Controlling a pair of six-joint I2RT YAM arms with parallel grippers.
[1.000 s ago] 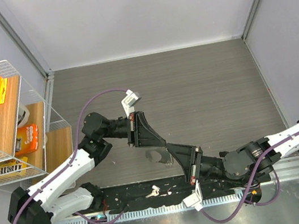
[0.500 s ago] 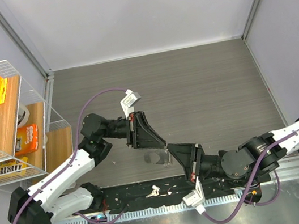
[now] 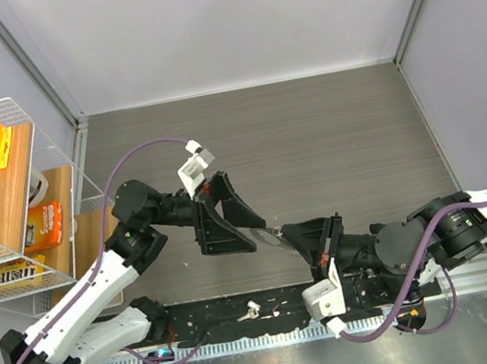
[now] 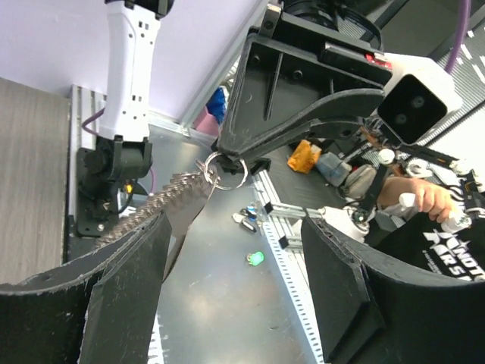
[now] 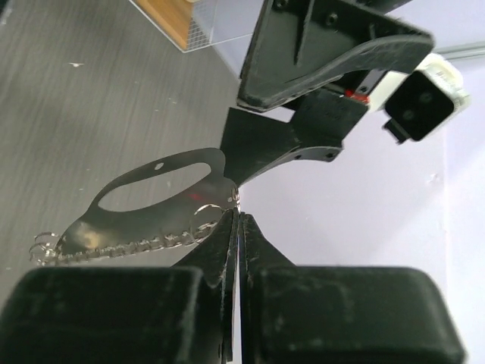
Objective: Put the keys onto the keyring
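My right gripper (image 3: 283, 232) is shut on the split ring (image 4: 225, 168) of the keyring, held in the air at mid-table. From the ring hang a glittery chain (image 5: 129, 244) and a flat silver tag with an oval hole (image 5: 155, 186); the right wrist view shows the ring (image 5: 238, 200) pinched at the fingertips of the right gripper (image 5: 239, 218). My left gripper (image 3: 257, 233) stands open just left of it, with nothing between its fingers (image 4: 333, 288). The keys (image 3: 249, 311) lie on the grey metal surface beyond the perforated rail, and the left wrist view shows them small, as the keys (image 4: 246, 217).
A wire shelf (image 3: 51, 149) with orange boxes stands at the far left. A black mat (image 3: 203, 329) and a perforated metal rail (image 3: 482, 268) run along the near edge. A person's hand (image 4: 424, 199) shows beyond the table in the left wrist view.
The left gripper has opened. The right gripper, still shut on the ring, has shifted slightly right and turned.
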